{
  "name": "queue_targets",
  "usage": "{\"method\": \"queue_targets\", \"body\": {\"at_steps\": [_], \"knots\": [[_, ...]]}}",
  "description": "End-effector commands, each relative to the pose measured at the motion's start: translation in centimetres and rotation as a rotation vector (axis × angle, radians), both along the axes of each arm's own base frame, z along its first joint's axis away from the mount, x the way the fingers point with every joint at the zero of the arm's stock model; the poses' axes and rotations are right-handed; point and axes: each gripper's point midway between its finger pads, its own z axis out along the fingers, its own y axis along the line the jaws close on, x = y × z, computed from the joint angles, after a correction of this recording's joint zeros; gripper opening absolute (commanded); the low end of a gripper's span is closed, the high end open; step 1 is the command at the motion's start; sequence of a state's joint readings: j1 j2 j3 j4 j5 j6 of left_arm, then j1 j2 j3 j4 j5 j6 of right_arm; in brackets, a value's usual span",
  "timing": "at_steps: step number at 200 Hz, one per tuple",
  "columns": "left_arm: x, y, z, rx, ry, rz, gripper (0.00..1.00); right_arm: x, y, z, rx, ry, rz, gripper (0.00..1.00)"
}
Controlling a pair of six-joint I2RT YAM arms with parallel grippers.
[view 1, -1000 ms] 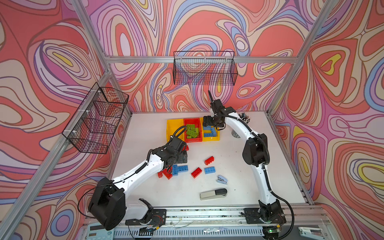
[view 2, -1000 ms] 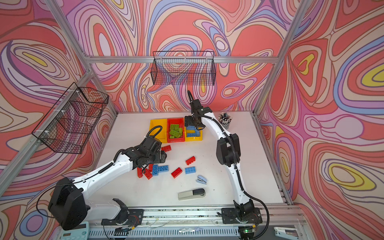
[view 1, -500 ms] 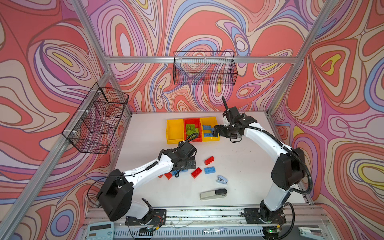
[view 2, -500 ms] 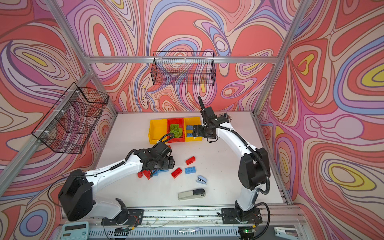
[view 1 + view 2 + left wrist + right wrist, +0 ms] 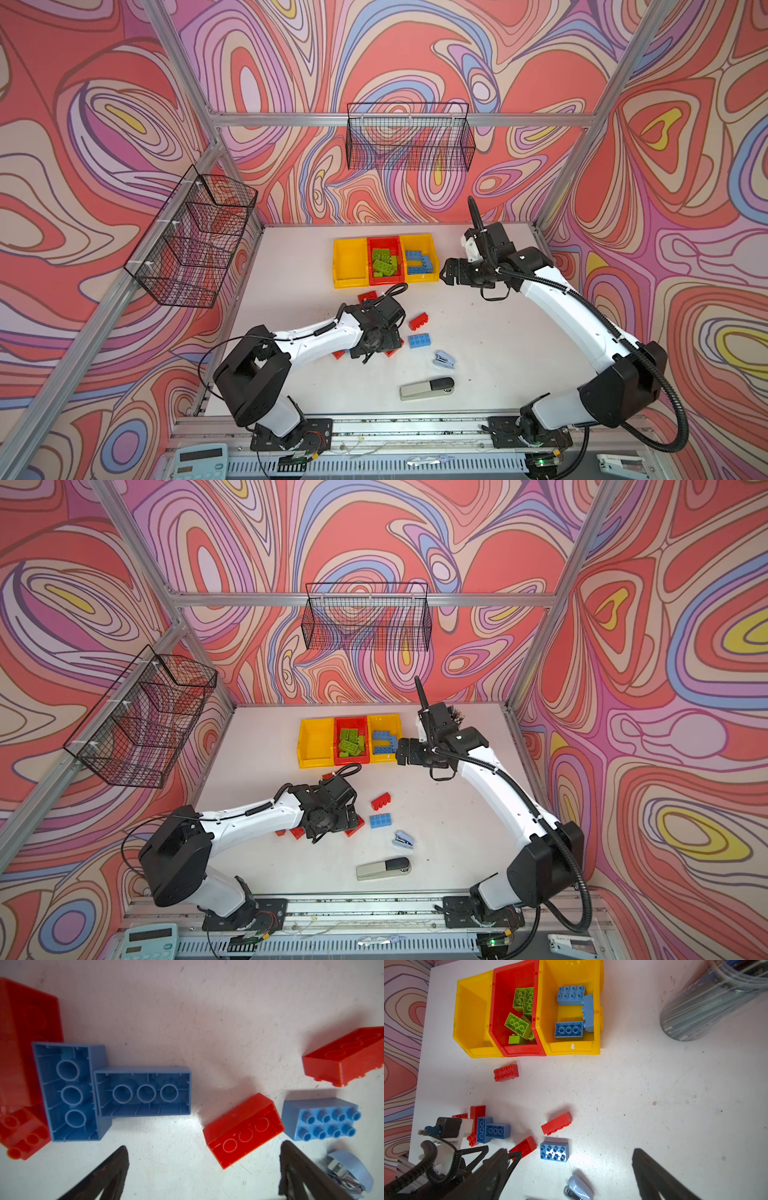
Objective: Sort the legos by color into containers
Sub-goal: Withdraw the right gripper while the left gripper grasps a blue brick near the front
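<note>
Right pincer (image 5: 448,271) withdrawn from yellow plastic bin (image 5: 420,278) of blue bricks (image 5: 417,262); left pincer (image 5: 205,1146) lowered over loose red plastic brick (image 5: 243,1128); both wide open, empty. Red pick likely next.

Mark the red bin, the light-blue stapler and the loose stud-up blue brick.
red bin (image 5: 523,1051): right wrist view, front lip.
light-blue stapler (image 5: 444,359): a top view, body middle.
stud-up blue brick (image 5: 554,1152): right wrist view, studded face.

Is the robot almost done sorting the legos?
About halfway. Done: green legos lie in the red bin, three blue legos in a yellow bin. In hand: nothing; the left claw and right claw are open. Left: red legos and three blue ones on the table; the other yellow bin is empty.
</note>
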State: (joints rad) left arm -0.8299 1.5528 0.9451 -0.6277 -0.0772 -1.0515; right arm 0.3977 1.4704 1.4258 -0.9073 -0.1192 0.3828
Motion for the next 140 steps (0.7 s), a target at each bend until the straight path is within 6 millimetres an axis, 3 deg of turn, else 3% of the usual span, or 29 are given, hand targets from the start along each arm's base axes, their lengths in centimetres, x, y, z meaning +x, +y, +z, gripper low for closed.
{"method": "queue_targets", "body": {"at_steps": [1, 52, 140], "knots": [[0.0, 0.7, -0.9, 0.022, -0.001, 0.061, 1.00, -0.9, -0.9, 0.0, -0.031, 0.011, -0.005, 0.98], [1.6, 1.9, -1.4, 0.104, -0.015, 0.026, 1.00, -0.1, -1.7, 1.0, -0.089, -0.017, -0.012, 0.98], [4.3, 4.0, -1.0, 0.130, -0.019, 0.009, 1.00, 1.3, -1.1, -0.7, -0.091, 0.014, -0.009, 0.98]]}}
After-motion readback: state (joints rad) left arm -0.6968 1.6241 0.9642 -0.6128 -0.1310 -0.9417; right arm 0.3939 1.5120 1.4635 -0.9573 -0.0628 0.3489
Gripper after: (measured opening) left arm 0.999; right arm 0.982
